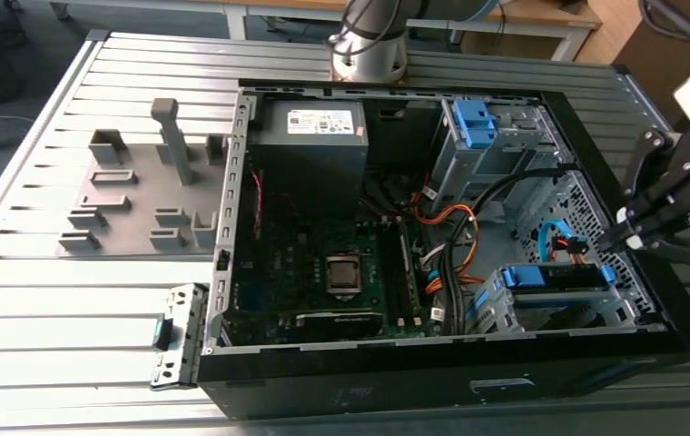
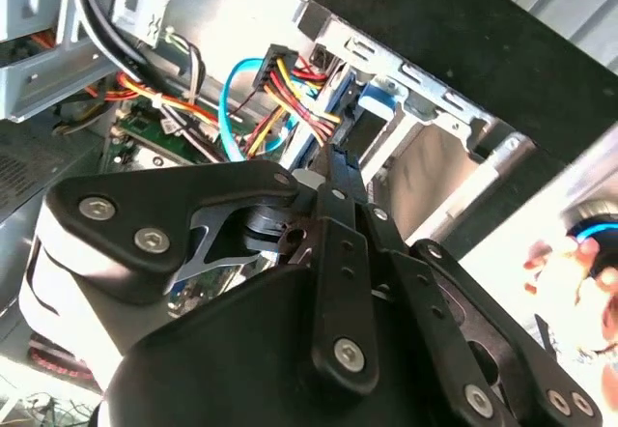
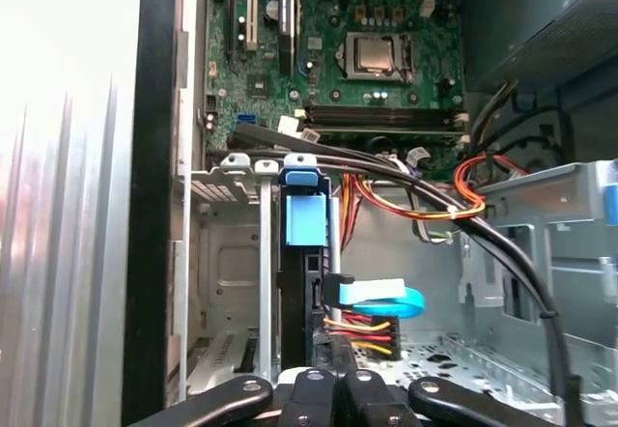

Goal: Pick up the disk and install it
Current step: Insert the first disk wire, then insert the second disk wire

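disk (image 1: 551,278) in cage (image 1: 617,313) | cage in case (image 1: 442,391), exterior view's right | hand (image 1: 631,242) near cage
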Tool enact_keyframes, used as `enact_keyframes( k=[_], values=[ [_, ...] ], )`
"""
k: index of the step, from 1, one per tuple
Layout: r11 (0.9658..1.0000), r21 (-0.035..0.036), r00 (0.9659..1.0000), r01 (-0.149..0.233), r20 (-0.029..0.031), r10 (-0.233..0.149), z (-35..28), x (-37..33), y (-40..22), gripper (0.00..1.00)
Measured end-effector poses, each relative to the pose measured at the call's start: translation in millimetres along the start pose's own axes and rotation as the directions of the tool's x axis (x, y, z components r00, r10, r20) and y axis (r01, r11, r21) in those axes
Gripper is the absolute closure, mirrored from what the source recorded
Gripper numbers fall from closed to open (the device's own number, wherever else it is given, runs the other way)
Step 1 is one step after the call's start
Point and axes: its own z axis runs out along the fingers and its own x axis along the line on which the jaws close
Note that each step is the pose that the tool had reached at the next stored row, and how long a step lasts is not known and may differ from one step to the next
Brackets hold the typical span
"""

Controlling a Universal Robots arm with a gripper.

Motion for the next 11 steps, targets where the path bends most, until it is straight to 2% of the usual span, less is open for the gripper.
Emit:
enact_keyframes(
  k=[1, 2, 11],
  values=[
    [1.0, 0.0, 1.0, 0.0, 0.0, 0.0, -3.2, -0.3, 0.4, 0.89],
    [1.0, 0.0, 1.0, 0.0, 0.0001, 0.0, -3.7, -0.3, 0.5, 0.89],
    [1.0, 0.0, 1.0, 0.0, 0.0007, 0.0, -3.7, -0.3, 0.5, 0.89]
  ],
)
